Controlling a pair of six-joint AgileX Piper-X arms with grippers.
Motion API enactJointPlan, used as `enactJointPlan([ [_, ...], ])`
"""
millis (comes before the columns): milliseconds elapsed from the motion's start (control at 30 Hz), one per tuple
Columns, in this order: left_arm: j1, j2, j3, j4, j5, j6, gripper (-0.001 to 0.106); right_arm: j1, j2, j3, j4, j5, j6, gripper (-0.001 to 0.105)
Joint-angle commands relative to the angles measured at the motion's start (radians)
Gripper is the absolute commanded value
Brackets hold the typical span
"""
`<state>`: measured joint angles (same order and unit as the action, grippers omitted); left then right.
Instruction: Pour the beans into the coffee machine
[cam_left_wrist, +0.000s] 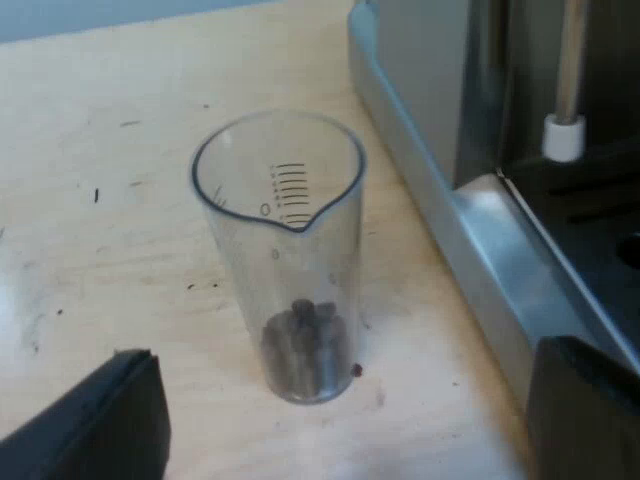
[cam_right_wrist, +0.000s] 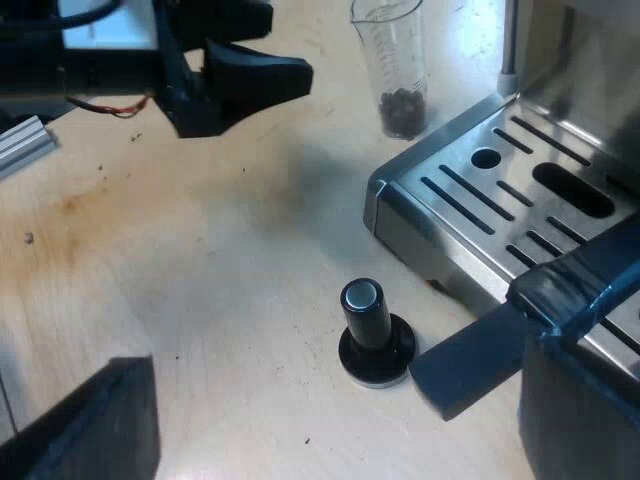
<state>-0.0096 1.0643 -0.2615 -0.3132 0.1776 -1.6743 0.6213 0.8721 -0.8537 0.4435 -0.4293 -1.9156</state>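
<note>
On the counter (cam_left_wrist: 100, 200) just beside the espresso machine (cam_left_wrist: 420, 100): upright measuring glass (cam_left_wrist: 280, 230), few beans (cam_left_wrist: 305, 335) at bottom. Left tool (cam_left_wrist: 345, 400) spread wide, short of glass, gripping nothing. Likely best: advance level, close gently mid-wall, lift without tilting. Right tool (cam_right_wrist: 330, 410) spread, near tamper (cam_right_wrist: 375, 335).

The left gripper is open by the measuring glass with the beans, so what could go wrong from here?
1. The measuring glass is tall, narrow and stands free. If one finger of the open left gripper touches it first, it may tip and spill the beans.
2. The glass stands close to the espresso machine, so the finger on that side could knock the machine's base.
</note>
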Motion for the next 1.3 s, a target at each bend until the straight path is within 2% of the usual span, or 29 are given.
enactJointPlan([
  [33,0.001,0.072,-0.003,-0.085,-0.043,-0.043,0.085,0.002,-0.004,-0.009,-0.014,-0.016,-0.01,0.079],
  [267,0.001,0.198,-0.003,-0.225,-0.046,-0.043,0.085,0.002,-0.004,-0.009,-0.014,-0.016,-0.01,0.079],
  [300,0.001,0.253,-0.003,-0.29,-0.046,-0.043,0.085,0.002,-0.004,-0.009,-0.014,-0.016,-0.01,0.079],
  [533,0.001,0.428,-0.003,-0.531,-0.056,-0.05,0.085,0.002,-0.004,-0.009,-0.014,-0.016,-0.01,0.079],
  [667,0.001,0.519,-0.005,-0.626,-0.102,-0.05,0.085,0.002,-0.004,-0.009,-0.014,-0.016,-0.01,0.079],
  [800,0.001,0.546,-0.005,-0.7,-0.108,-0.052,0.085,0.002,-0.004,-0.009,-0.014,-0.016,-0.01,0.079],
  [833,0.001,0.57,-0.005,-0.748,-0.123,-0.056,0.085,0.002,-0.004,-0.009,-0.014,-0.016,-0.01,0.079],
  [1300,0.001,0.658,-0.114,-0.754,-0.069,-0.056,0.085,0.002,-0.004,-0.009,-0.014,-0.016,-0.01,0.079],
])
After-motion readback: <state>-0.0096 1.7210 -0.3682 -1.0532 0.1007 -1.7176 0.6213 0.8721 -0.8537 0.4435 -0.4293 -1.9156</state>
